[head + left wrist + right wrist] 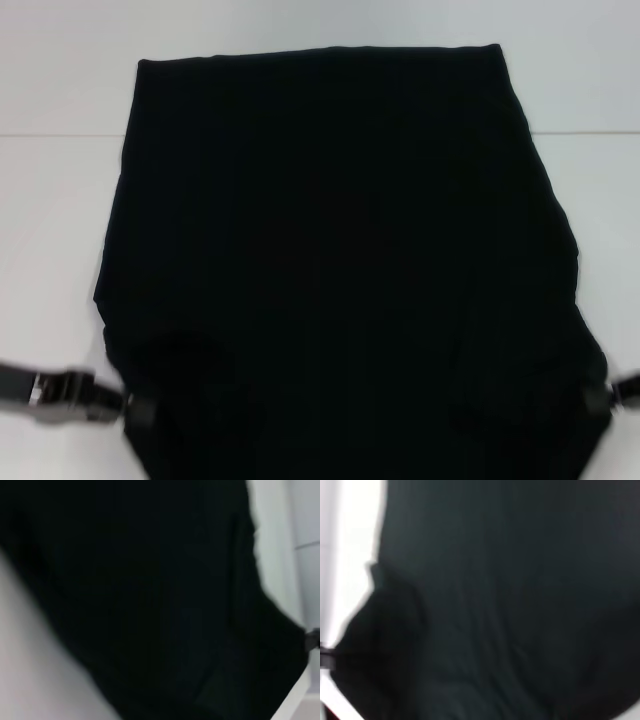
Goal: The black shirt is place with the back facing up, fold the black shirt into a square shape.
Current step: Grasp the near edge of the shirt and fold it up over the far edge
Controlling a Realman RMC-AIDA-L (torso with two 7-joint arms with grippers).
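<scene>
The black shirt [340, 260] lies spread over the white bench [50, 250], taking up most of the space between the two arms. It is broad and plain, with a straight far edge and sides that widen toward the robot.

The left hand [125, 408] sits at the shirt's near left corner, its metal and black wrist reaching in from the side, low over the bench. The tip of the hand meets the edge of the cloth, and the fabric seems to bunch and lift a little just inward of it. Its fingers are pinching the cloth, though black fingers and black fabric run together.

The right hand [612, 392] is at the opposite near corner, right against the shirt's edge, with the cloth pulled into a small peak toward it. Here too the fingers are pressed together on the cloth.

From the left wrist, the shirt [150, 595] fills almost everything, with pale bench [35, 670] on both sides. From the right wrist, the shirt [510, 600] again fills the view, hanging in soft folds very close to the camera, with a strip of bench [350, 530] beside it.
</scene>
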